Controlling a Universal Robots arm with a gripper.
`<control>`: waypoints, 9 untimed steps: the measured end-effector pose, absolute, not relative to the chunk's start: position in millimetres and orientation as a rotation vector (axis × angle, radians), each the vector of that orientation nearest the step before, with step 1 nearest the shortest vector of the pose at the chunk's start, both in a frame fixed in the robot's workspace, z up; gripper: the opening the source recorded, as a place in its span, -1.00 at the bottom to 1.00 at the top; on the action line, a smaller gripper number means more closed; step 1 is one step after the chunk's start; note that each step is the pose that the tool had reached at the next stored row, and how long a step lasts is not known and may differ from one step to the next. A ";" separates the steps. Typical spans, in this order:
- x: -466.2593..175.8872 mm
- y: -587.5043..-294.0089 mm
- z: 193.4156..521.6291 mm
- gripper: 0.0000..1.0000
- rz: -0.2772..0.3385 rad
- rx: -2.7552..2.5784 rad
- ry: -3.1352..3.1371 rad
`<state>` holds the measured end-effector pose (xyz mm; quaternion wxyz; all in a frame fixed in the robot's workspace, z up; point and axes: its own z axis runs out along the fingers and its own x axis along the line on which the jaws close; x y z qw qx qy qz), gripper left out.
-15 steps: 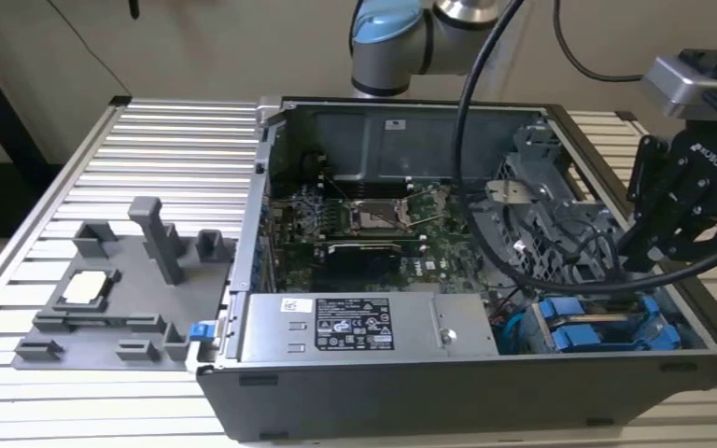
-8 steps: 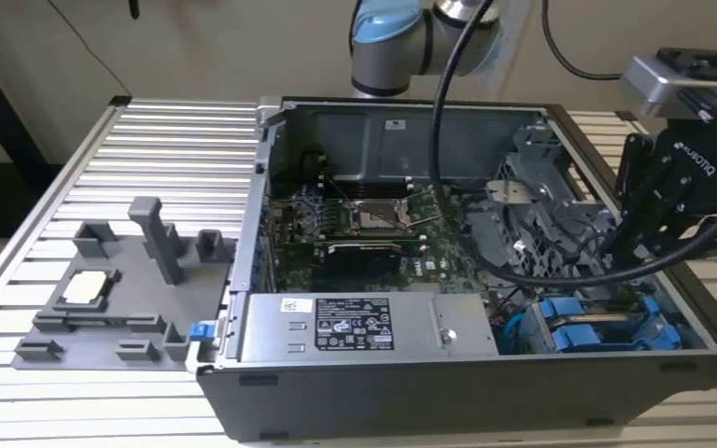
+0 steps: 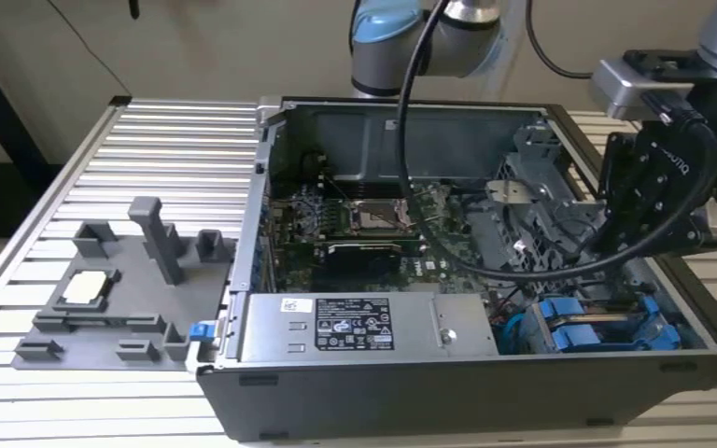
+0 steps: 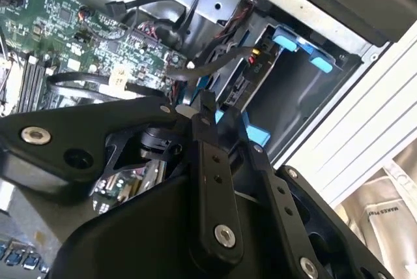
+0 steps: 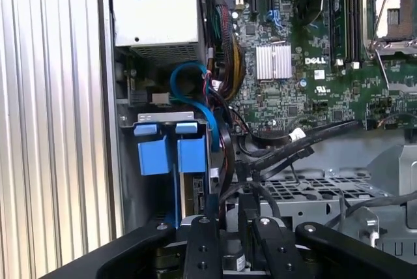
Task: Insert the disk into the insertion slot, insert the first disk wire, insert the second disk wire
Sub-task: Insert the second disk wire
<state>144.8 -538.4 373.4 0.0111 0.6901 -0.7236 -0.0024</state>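
**Open computer case [image 3: 458, 401] on the slatted surface [image 3: 172, 140], read from the exterior view's left.** Farthest from the tool [image 5: 228, 202] lies a grey fixture tray [image 3: 109, 308]. Nearer to it are the motherboard [image 3: 284, 233] and the power-supply box [image 3: 358, 327]. Just beside the tool's tip, the disk [image 5: 192, 155], identified by its blue carrier, appears seated in the insertion slot [image 5: 168, 117]. Black cables [image 5: 293, 148] cross close ahead of the tool. It is partly open. Probable hazards are a loose cable snagging on the tool, or a connector meeting its port skewed. Both would stem from the crowding around the drive cage.
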 end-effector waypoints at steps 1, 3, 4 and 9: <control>144.3 -538.4 373.3 -0.47 -0.005 2.160 -2.254; 142.9 -538.4 372.8 -0.47 0.000 2.172 -2.247; 142.2 -538.3 372.4 -0.47 0.001 2.178 -2.243; 136.6 -537.9 371.2 -0.47 0.001 2.205 -2.219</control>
